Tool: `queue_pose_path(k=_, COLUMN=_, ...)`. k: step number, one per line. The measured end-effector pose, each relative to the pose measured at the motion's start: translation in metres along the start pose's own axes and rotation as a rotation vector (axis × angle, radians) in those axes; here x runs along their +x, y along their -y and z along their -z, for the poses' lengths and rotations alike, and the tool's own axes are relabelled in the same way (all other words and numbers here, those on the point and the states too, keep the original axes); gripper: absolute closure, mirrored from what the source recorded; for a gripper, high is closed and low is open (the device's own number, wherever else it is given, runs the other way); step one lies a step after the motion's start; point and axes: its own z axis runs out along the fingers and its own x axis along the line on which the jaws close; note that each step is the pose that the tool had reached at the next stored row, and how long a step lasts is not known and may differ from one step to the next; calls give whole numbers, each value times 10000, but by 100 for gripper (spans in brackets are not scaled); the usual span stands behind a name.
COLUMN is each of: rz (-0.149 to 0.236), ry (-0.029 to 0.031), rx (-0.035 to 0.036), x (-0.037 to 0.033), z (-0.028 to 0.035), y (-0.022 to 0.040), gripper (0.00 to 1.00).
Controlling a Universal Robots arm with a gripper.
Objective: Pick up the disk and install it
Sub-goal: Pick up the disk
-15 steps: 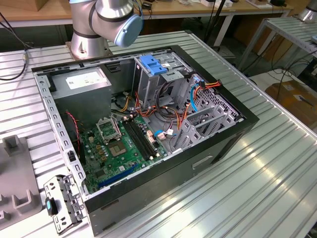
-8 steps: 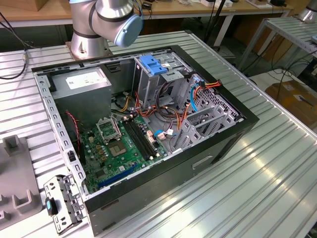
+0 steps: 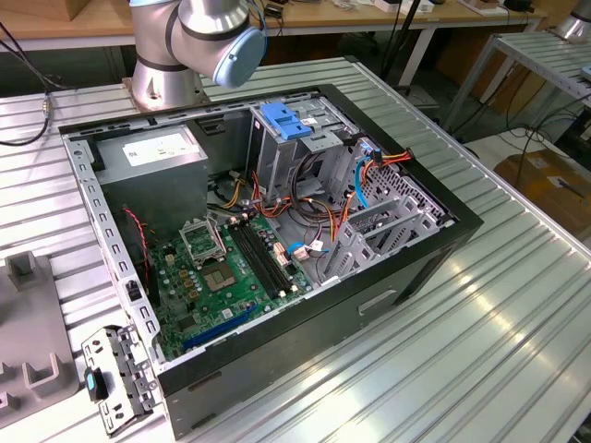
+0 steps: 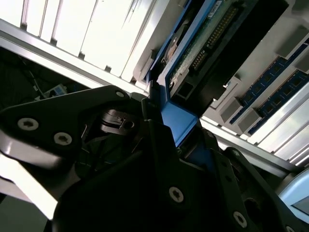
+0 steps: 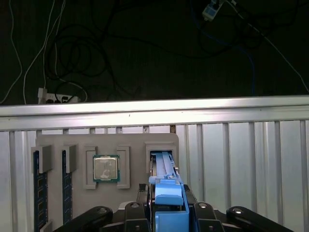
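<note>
Now disk [image 5: 165, 176] edge-up in tray [image 5: 130, 141], ribbed metal table [image 5: 241, 164], cabled floor [image 5: 145, 53] beyond

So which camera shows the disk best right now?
The second wrist view: the disk is close, showing its circuit board and blue rail. The first wrist view sees it edge-on, standing in the grey holder.

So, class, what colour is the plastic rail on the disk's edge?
Blue. The rail on the disk shows best in the first wrist view.
</note>
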Motion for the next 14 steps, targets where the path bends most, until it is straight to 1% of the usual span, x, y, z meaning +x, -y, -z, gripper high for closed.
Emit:
queue_pose_path(k=3, rz=0, ry=0, rx=1, x=0, z=39, y=0, gripper=63)
queue_pose_path(k=12, rz=0, ry=-3, rx=0, x=0, z=201, y=-1, gripper=63)
queue_pose_path(k=13, rz=0, ry=-3, rx=1, x=0, z=232, y=-1, gripper=63)
queue_pose_path(k=14, rz=0, ry=-3, rx=1, x=0, z=246, y=-1, gripper=63)
